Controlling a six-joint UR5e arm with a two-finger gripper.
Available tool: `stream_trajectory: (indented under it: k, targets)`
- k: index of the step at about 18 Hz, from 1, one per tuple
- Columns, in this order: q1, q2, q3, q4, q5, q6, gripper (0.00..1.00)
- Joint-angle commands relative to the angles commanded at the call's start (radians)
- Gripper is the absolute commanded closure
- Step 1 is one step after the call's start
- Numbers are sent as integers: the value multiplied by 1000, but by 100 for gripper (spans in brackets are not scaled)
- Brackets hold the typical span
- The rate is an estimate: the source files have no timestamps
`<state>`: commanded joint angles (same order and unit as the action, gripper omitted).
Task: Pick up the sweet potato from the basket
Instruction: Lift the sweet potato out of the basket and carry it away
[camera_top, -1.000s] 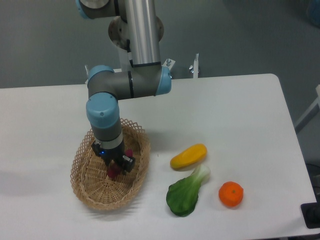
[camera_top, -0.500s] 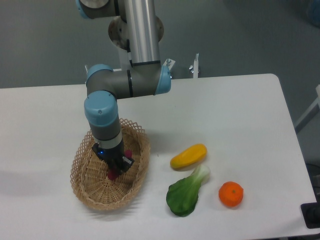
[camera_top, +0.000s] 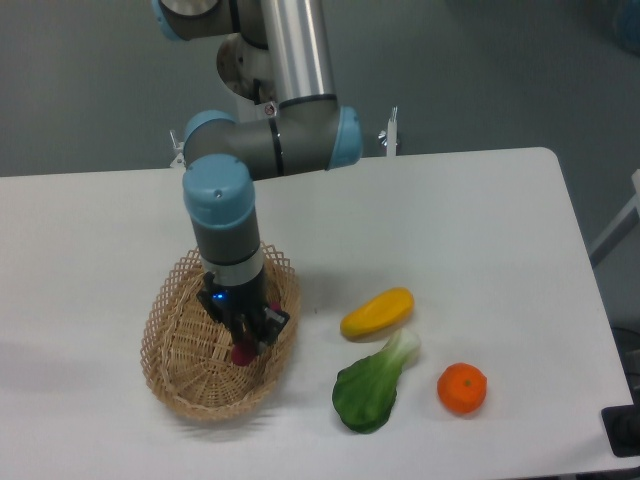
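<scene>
From the fixed camera, the only view I have, I find the gripper (camera_top: 246, 338) low over the right half of the basket (camera_top: 178, 345), its fingers clenched on the sweet potato (camera_top: 242, 352), of which only a small magenta end shows below the jaws. The tuber is clear of the woven floor, no longer touching it. My judgement on handling: the sweet potato looks small, light, stiff and smooth-skinned, so it should bear a firm pinch without damage but could pivot or slip if held near one tip; a hold across its middle, fingers square to its long axis, would be the sounder one. Containers: the basket rests on the white table (camera_top: 450, 230) and, beyond the tuber, I see nothing else inside it, though the arm covers part of the interior. Outside it, well apart to the right, lie a yellow fruit (camera_top: 377, 312), a green leafy vegetable (camera_top: 372, 385) and an orange (camera_top: 462, 388).
</scene>
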<state>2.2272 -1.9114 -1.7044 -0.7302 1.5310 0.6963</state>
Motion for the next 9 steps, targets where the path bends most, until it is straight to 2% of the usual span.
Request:
stream_trajectory:
  k: [4, 9]
  targets:
    - [61, 3, 60, -3, -23, 90, 72]
    - [167, 17, 129, -90, -64, 181, 72]
